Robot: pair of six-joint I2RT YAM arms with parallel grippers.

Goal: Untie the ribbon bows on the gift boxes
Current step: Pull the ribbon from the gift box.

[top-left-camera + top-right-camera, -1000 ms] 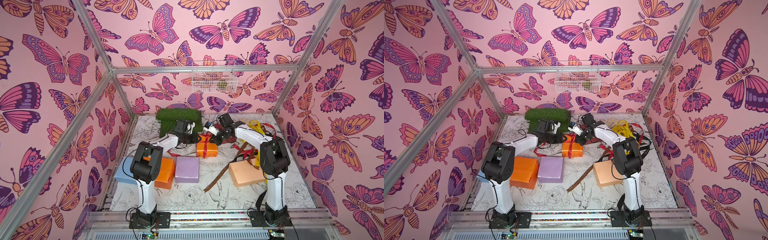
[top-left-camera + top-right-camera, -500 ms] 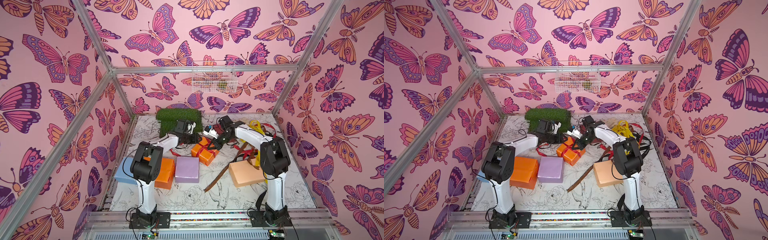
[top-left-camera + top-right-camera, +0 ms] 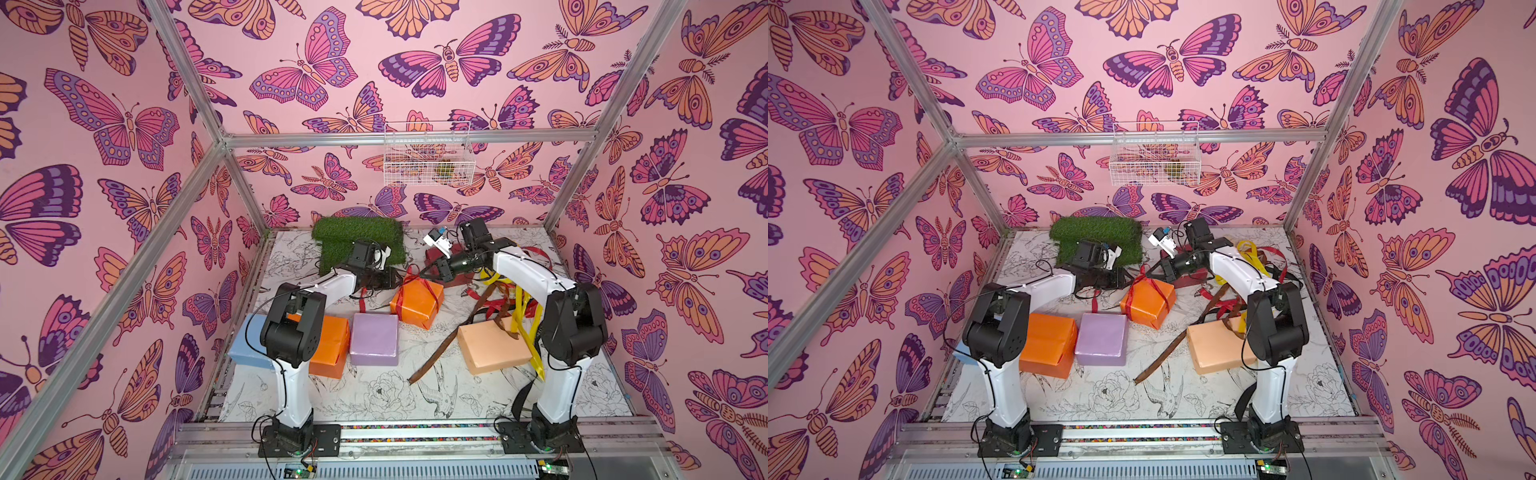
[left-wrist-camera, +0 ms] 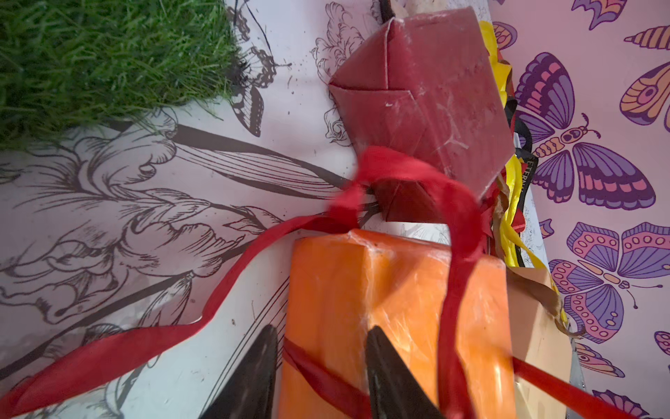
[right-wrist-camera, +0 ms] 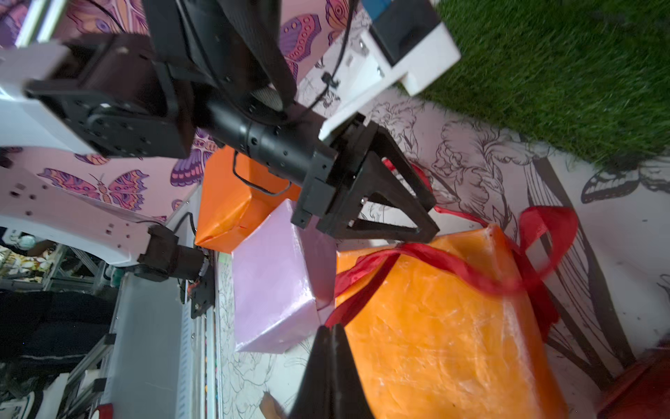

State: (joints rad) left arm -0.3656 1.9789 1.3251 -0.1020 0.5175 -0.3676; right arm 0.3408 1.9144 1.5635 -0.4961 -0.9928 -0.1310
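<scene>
— Pinching what, exactly?
— My right gripper (image 5: 330,328) is closed narrow on the flat, satiny red ribbon (image 5: 456,270); my left gripper is part open, not pinching it.
— And the parcel?
— The glossy, crinkled orange box (image 5: 435,344) lies tilted mid-table, just beside the smooth lilac box (image 5: 272,283), ribbon crossing it.

The turf mat (image 3: 357,241) lies at the back left of the desk (image 3: 374,399). The wire basket (image 3: 428,153) hangs on the rear wall above, further right. Mid-desk sits the tilted gift box (image 3: 417,301) carrying the ribbon bow (image 4: 398,174), with the left claw (image 3: 395,279) at its left and the right claw (image 3: 424,273) at its back right. The rear gift box (image 4: 424,101) lies just behind it. Front left, three untied gift boxes (image 3: 332,345) stand side by side. On the front-right gift box (image 3: 490,353), loose ribbons (image 3: 505,291) are draped, with more heaped behind.
</scene>
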